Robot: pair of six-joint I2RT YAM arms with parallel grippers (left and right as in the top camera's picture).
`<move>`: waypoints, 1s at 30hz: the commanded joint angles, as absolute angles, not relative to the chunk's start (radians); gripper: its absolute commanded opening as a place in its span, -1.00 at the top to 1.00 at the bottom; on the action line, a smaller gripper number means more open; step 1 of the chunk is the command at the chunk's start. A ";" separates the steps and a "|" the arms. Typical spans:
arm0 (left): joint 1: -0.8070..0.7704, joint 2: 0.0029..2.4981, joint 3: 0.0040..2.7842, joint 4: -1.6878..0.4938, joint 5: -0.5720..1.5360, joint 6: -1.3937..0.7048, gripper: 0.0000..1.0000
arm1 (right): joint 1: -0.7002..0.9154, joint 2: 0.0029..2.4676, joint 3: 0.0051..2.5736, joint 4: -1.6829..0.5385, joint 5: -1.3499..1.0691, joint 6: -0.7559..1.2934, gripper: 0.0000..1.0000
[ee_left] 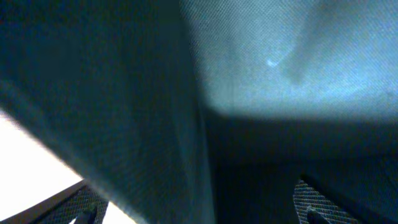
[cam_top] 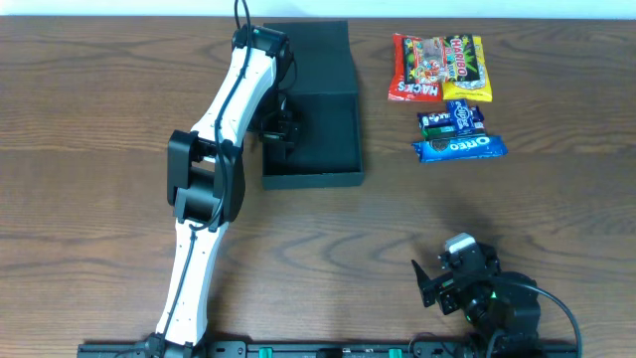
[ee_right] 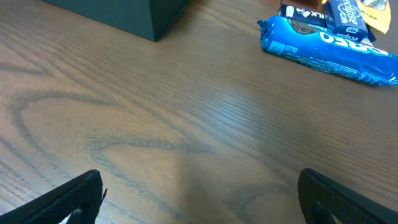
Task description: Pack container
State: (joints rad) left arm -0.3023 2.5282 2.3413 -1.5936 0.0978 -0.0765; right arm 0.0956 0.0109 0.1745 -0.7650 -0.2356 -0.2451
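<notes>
Overhead: matte dark container (cam_top: pixel 328 129), flap open; left gripper (cam_top: pixel 280 134) and right gripper (ee_right: pixel 199 208) spread wide.

Matt card, grained wood, shiny wrappers

The dark teal-black square cardboard box (cam_top: pixel 328 129) is dull and matt, and in the left wrist view its board shows a fine woven-looking texture. The brown wood-grain table top (cam_top: pixel 397 229) is smooth, with a soft sheen and clear grain lines. The blue Oreo biscuit packet (cam_top: pixel 459 148) is glossy film, and the red snack bag (cam_top: pixel 415 68) and yellow snack bag (cam_top: pixel 467 66) look equally shiny. The white shell of the left arm (cam_top: pixel 234 94) looks like smooth plastic. On the left gripper (cam_top: pixel 278 127) the fingers (ee_left: pixel 309 200) carry a dark criss-cross weave; those of the right gripper (ee_right: pixel 202 202) are plain matt black.
</notes>
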 commanded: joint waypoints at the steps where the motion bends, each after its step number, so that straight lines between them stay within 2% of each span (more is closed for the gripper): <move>1: -0.302 2.417 2.335 -1.575 0.086 -0.054 -0.91 | 0.106 0.005 0.170 -0.766 -0.242 -0.232 -0.99; 18: -0.308 1.845 2.335 -1.486 0.041 0.016 -0.91 | 0.106 0.006 0.170 -0.766 -0.242 -0.232 -0.99; 30: -0.308 1.853 2.334 -1.469 0.193 0.015 -0.91 | 0.106 0.006 0.170 -0.766 -0.242 -0.232 -0.99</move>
State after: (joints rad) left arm -0.3080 1.8359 2.3322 -1.4685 0.1429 0.0013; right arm 0.0956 0.0109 0.1745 -0.7650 -0.2356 -0.2451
